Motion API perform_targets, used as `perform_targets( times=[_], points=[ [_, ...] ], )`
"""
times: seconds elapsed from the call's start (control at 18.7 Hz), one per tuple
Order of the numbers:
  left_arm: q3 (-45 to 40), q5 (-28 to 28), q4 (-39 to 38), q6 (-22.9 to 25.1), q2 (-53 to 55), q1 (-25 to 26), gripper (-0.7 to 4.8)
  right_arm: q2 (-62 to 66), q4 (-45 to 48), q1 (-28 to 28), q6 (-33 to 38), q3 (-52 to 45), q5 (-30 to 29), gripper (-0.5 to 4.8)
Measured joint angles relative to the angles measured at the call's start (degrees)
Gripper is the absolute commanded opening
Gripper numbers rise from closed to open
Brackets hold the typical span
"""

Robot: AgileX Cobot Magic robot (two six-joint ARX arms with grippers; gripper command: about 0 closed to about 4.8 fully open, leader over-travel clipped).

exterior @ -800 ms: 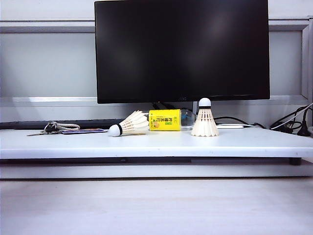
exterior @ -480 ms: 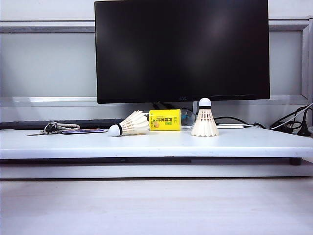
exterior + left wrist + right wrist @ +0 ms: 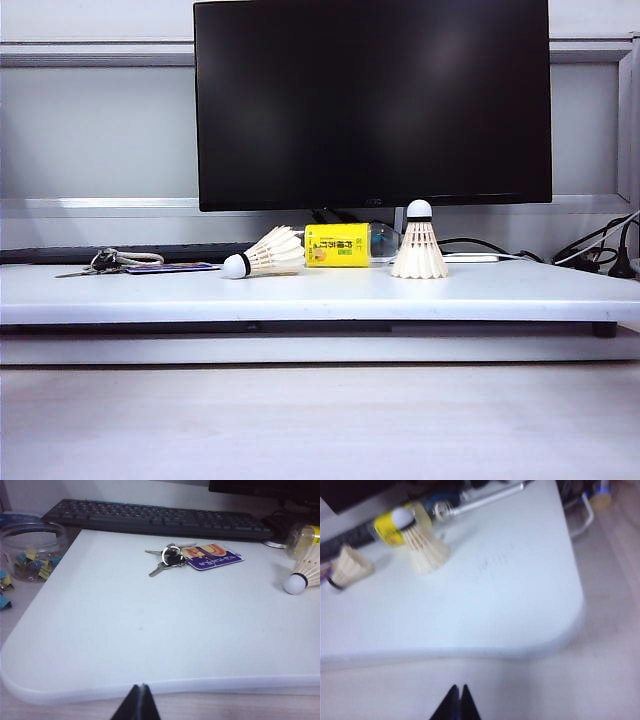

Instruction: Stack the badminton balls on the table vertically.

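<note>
Centrally, a black monitor (image 3: 372, 100) fills the back of the exterior view, screen dark. Below it lies the table (image 3: 300, 295), a wide white board with a thin edge, raised above a pale lower surface.

A dark keyboard (image 3: 160, 517) runs along the table's far edge in the left wrist view. Cables (image 3: 590, 250) trail at the far right, behind the board.

A bottle (image 3: 340, 245) with a yellow label lies on its side under the monitor, between the two shuttlecocks.

Upright shuttlecock (image 3: 419, 243): stands on its skirt just right of the bottle, cork tip up, black band below the tip. Lying shuttlecock (image 3: 262, 255): on its side just left of the bottle, cork pointing left, skirt toward the bottle. The two are apart, not stacked.

A clear jar (image 3: 30, 550) with coloured bits inside sits off the table's left corner, seen from the left wrist.

Keys (image 3: 167, 560) on a ring with a purple tag rest on the table well left of the lying shuttlecock.

Left gripper (image 3: 138, 702): jaws closed together, empty, hovering off the table's near edge, left side. Right gripper (image 3: 456, 702): jaws closed, empty, off the near edge by the right corner; view blurred. Neither gripper shows in the exterior view.
</note>
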Motion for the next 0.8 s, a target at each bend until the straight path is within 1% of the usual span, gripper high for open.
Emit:
perform_targets(
  times=[0.16, 0.32, 0.48, 0.53, 0.64, 0.75, 0.8],
  points=[
    [0.00, 0.00, 0.00, 0.04, 0.00, 0.00, -0.06, 0.00, -5.07, 0.04, -0.09, 3.32, -0.22, 0.23],
    [0.00, 0.00, 0.00, 0.04, 0.00, 0.00, -0.06, 0.00, -4.42, 0.44, 1.25, 4.92, -0.24, 0.26],
    [0.00, 0.00, 0.00, 0.04, 0.00, 0.00, -0.06, 1.97, -3.32, 2.14, 2.69, 11.02, -0.37, 0.26],
    [0.00, 0.00, 0.00, 0.04, 0.00, 0.00, -0.06, 4.39, -3.32, 2.71, 2.78, 13.11, -0.44, 0.33],
    [0.00, 0.00, 0.00, 0.04, 0.00, 0.00, -0.06, 13.88, -5.11, 4.63, 1.77, 18.93, -0.44, 0.49],
    [0.00, 0.00, 0.00, 0.04, -0.02, 0.00, -0.06, 24.65, -8.15, 6.84, -2.47, 26.01, -0.90, 0.53],
    [0.00, 0.00, 0.00, 0.02, -0.02, 0.00, -0.06, 29.94, -9.27, 8.24, -5.81, 29.59, -1.55, 0.54]
  ],
)
